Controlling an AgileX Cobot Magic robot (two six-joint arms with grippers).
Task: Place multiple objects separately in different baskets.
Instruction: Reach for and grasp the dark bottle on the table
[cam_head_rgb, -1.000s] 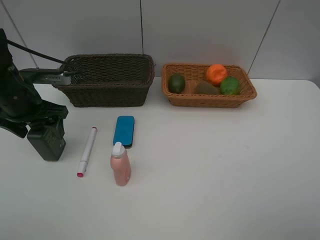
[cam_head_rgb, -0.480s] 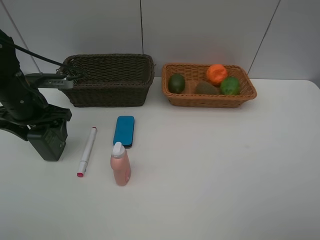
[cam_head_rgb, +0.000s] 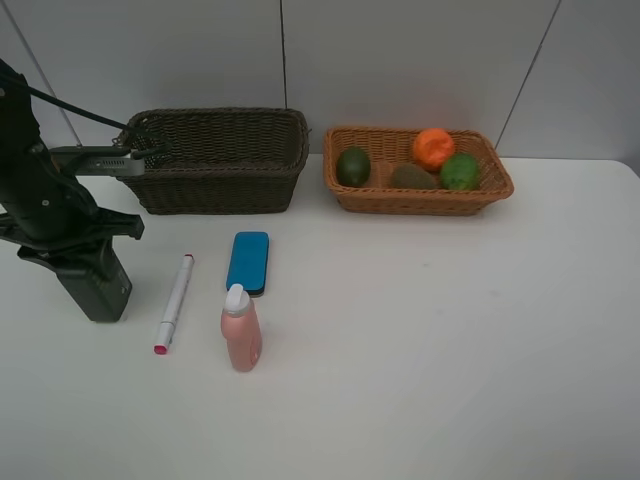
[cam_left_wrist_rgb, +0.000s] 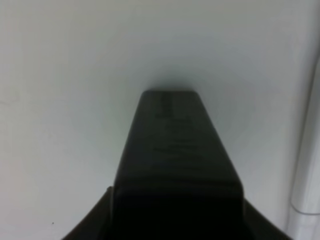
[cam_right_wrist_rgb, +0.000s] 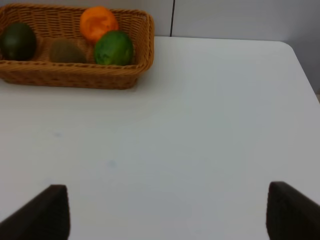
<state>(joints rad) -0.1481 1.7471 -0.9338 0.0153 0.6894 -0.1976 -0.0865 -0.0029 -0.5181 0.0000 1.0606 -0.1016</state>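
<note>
When held against the view of a second earlier, found altered in one entry only.

1. left gripper (cam_head_rgb: 75, 240): shifted slightly, now closer down over the top of dark green pump bottle (cam_head_rgb: 98, 288). Jaws partly closed, holding the bottle by its top; it shows dark between the fingers in the left wrist view.
2. dark green pump bottle: upright on white table (cam_head_rgb: 450, 350), far left, in front of the left end of dark brown basket (cam_head_rgb: 220, 165), just beside white marker (cam_head_rgb: 175, 302). Same spot as before.
3. white marker: lying flat, red tip toward the near edge, between the pump bottle and blue eraser block (cam_head_rgb: 248, 262). Unmoved.
4. blue eraser block: flat on the table, in front of the dark brown basket and apart from it. Unmoved.
5. pink bottle with white cap (cam_head_rgb: 241, 332): upright, just in front of the eraser's near end. Unmoved.
6. dark brown basket: deeper of the two, back left.
7. light tan basket (cam_head_rgb: 420, 205): shallower, near the dark one but apart from it. Holding dark green fruit (cam_head_rgb: 353, 166), brown kiwi (cam_head_rgb: 412, 177), orange (cam_head_rgb: 433, 148) and bright green fruit (cam_head_rgb: 459, 171), all placed as before.
8. right gripper (cam_right_wrist_rgb: 170, 215): fingers spread wide, nothing between them, above bare table, well apart from the tan basket.
</note>
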